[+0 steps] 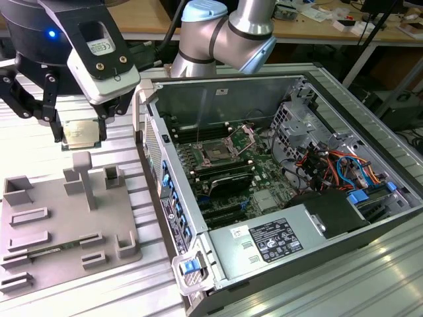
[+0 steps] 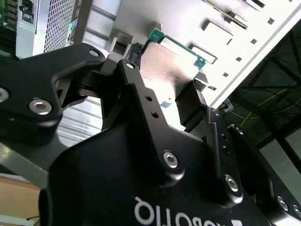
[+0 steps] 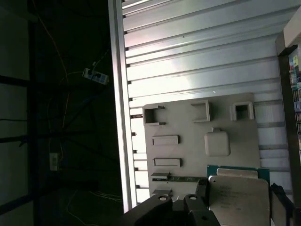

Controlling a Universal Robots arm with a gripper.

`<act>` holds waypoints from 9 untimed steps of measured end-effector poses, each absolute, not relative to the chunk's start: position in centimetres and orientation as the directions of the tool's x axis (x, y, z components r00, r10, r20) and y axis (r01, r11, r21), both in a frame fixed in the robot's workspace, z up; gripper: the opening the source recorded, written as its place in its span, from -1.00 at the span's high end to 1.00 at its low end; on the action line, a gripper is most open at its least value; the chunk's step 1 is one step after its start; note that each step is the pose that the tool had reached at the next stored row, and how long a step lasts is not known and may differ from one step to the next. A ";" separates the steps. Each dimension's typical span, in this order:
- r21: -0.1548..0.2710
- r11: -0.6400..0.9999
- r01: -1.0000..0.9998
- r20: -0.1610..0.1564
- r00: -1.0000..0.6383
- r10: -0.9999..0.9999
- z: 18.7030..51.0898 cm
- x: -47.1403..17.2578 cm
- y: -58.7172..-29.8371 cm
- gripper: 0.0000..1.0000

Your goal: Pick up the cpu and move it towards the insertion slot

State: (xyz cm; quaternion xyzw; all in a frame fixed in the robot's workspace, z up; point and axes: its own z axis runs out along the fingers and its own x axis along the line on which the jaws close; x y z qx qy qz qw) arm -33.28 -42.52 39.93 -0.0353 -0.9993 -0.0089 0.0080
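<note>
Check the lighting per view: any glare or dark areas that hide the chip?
Exterior view: evenly lit, cpu plain in the gripper. Second wrist view: glare washes out the grey tray. First wrist view: one side dark, cpu dim but readable.

The arm is made of silvery metal tubes joined by rounded pale-blue caps, with a black cable running down at its eleven o'clock side. At its end sits a matte black gripper of angular linkage bars pinned by bright silver hex-socket screws, showing a small blue light. A white box with a printed label and two brass-coloured screws is bolted onto it. White lettering marks the black body in the second wrist view.
</note>
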 end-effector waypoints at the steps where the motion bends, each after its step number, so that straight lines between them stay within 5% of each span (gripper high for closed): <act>1: 0.017 0.997 0.071 0.017 -0.997 0.070 39.9 -33.2 -42.5 -0.09; 9: 0.017 0.997 0.071 0.017 -0.997 0.070 39.9 -32.7 -42.5 -0.09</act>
